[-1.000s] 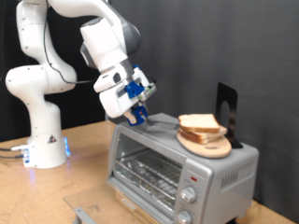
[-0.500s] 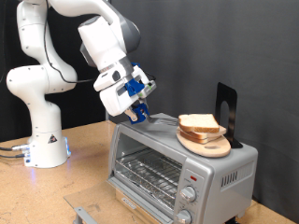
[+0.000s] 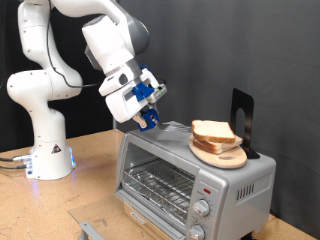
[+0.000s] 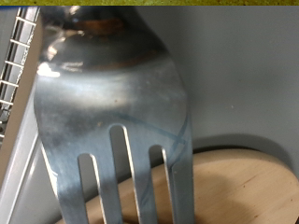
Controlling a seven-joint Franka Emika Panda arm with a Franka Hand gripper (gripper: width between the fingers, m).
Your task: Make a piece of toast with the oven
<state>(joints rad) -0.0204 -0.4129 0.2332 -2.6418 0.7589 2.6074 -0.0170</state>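
Observation:
The silver oven (image 3: 232,181) stands at the exterior view's lower right, its wire rack (image 3: 158,183) showing in the front. Pale bread slices (image 3: 212,131) are stacked on a round wooden board (image 3: 228,159) on the oven's top. My gripper (image 3: 148,112) hangs above the oven's top left corner, left of the bread and apart from it. It is shut on a metal fork (image 3: 172,127) whose tines point towards the slices. In the wrist view the fork (image 4: 112,103) fills the picture, with the board (image 4: 238,187) beyond its tines. The fingers are hidden there.
A black upright stand (image 3: 242,115) sits behind the board on the oven. The arm's white base (image 3: 45,150) stands on the wooden table (image 3: 85,195) at the left. A grey flat piece (image 3: 95,228) lies at the bottom edge in front of the oven.
The gripper with the fork has barely moved. The top bread slice has shifted slightly; the board and oven have not moved.

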